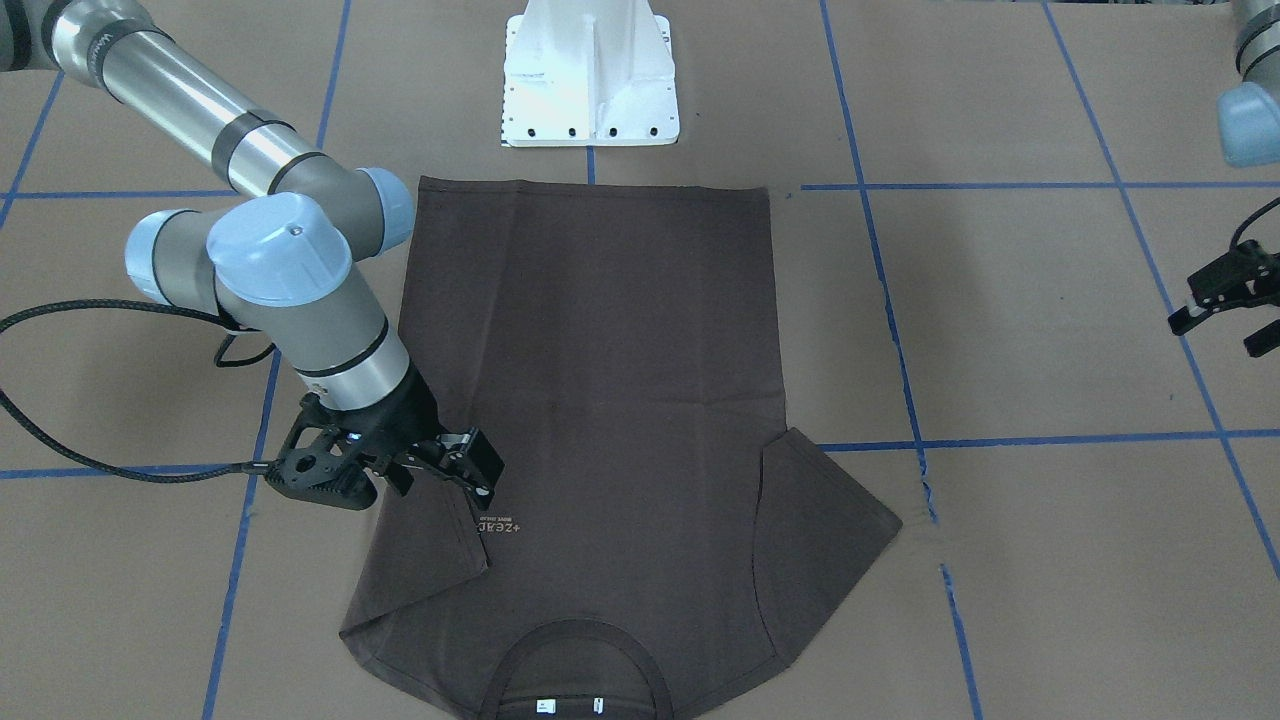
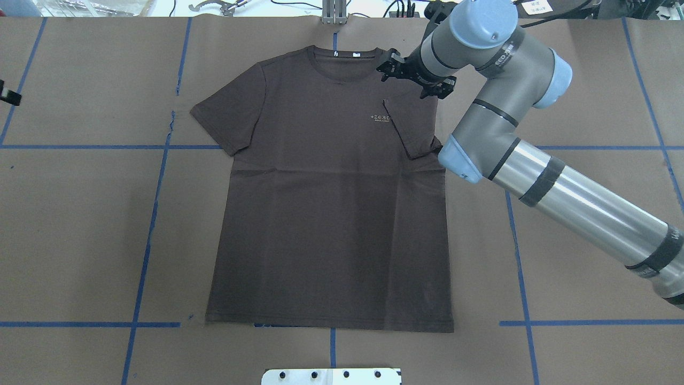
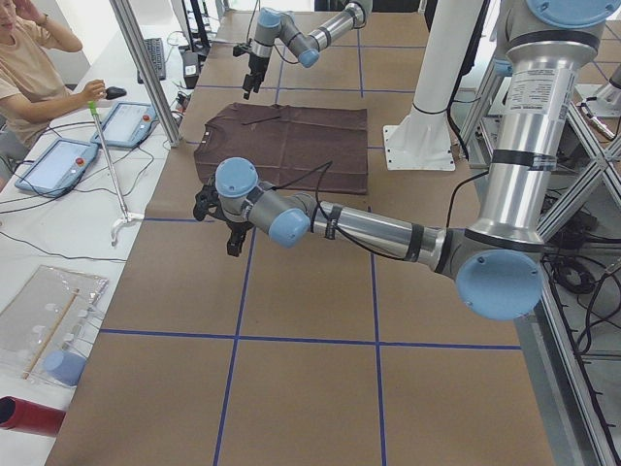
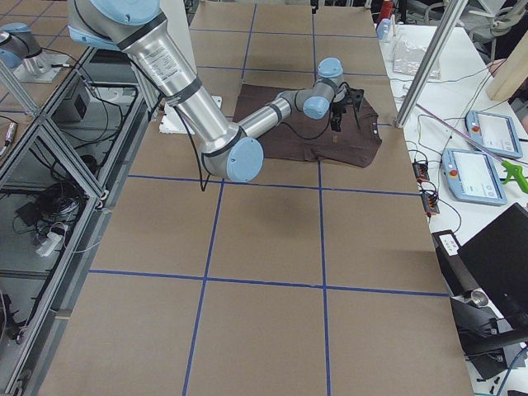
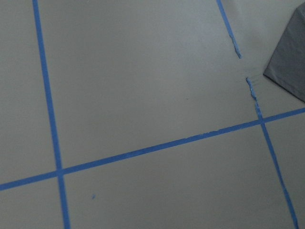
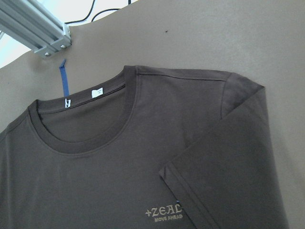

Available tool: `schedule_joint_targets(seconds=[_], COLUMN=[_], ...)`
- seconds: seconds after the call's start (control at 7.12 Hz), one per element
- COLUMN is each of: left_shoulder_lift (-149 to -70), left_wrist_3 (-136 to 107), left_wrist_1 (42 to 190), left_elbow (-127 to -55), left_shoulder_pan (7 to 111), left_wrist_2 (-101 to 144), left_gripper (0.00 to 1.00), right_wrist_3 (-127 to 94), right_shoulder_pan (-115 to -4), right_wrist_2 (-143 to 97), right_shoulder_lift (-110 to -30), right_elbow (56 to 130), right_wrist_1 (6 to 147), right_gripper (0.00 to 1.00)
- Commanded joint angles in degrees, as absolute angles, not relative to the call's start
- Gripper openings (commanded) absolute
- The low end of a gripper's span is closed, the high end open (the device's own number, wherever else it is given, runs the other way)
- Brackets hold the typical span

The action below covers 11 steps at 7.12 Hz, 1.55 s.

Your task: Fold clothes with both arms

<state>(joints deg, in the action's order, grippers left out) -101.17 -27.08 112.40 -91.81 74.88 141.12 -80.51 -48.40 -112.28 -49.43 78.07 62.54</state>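
The dark brown T-shirt (image 1: 600,350) lies flat and front up on the table, collar (image 1: 585,640) towards the operators' side, and it also shows in the overhead view (image 2: 331,214). The sleeve on my right side (image 2: 414,128) is folded in over the chest next to the pale lettering (image 2: 381,118). The other sleeve (image 2: 224,117) lies spread out. My right gripper (image 2: 414,80) hovers open and empty over the folded sleeve near the shoulder. My left gripper (image 1: 1222,330) is open and empty, off the shirt to its left side. The left wrist view shows mostly bare table and a sleeve corner (image 5: 290,67).
The white pedestal base (image 1: 590,75) stands just behind the shirt's hem. Blue tape lines (image 2: 155,214) cross the brown table. An aluminium post (image 3: 146,68), tablets (image 3: 126,121) and a seated person are beyond the far edge.
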Motion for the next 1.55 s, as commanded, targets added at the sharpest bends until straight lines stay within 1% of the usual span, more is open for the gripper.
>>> schedule_joint_targets(seconds=[0.0, 0.28, 0.42, 0.56, 0.7, 0.84, 1.12, 1.26, 1.4], left_shoulder_lift=[-110.44, -116.43, -119.67, -124.93, -127.68, -128.84, -129.11, -129.11, -129.11], left_wrist_3=[-41.75, -46.13, -48.67, -51.74, -53.77, -56.14, -56.16, -56.25, -56.16], left_wrist_1=[113.02, 116.69, 118.63, 119.52, 119.44, 119.62, 119.62, 119.62, 119.71], left_elbow=[-86.16, -78.88, -74.4, -68.27, -65.07, -63.56, -62.41, -61.97, -61.88], left_shoulder_pan=[65.27, 62.24, 59.88, 57.68, 54.87, 52.67, 51.6, 50.81, 50.71], left_wrist_2=[131.64, 128.85, 125.37, 121.33, 117.46, 115.42, 114.79, 112.26, 112.15], left_gripper=[1.0, 0.99, 0.97, 0.94, 0.92, 0.88, 0.74, 0.65, 0.62], right_wrist_3=[-80.33, -80.33, -79.81, -79.8, -79.8, -79.8, -79.8, -79.72, -79.72], right_shoulder_pan=[-52.28, -53.69, -53.7, -53.88, -53.79, -53.79, -53.79, -53.7, -53.7], right_wrist_2=[-119.42, -122.33, -122.0, -122.17, -121.99, -121.91, -121.73, -121.64, -121.55], right_shoulder_lift=[-54.91, -57.82, -58.09, -58.79, -58.97, -59.06, -59.06, -59.06, -58.98], right_elbow=[83.12, 84.2, 84.11, 84.63, 84.99, 84.9, 84.73, 84.55, 84.55], right_wrist_1=[62.58, 62.4, 62.4, 62.32, 62.31, 62.31, 62.31, 62.31, 62.31], right_gripper=[1.0, 1.0, 1.0, 1.0, 1.0, 1.0, 1.0, 1.0, 1.0])
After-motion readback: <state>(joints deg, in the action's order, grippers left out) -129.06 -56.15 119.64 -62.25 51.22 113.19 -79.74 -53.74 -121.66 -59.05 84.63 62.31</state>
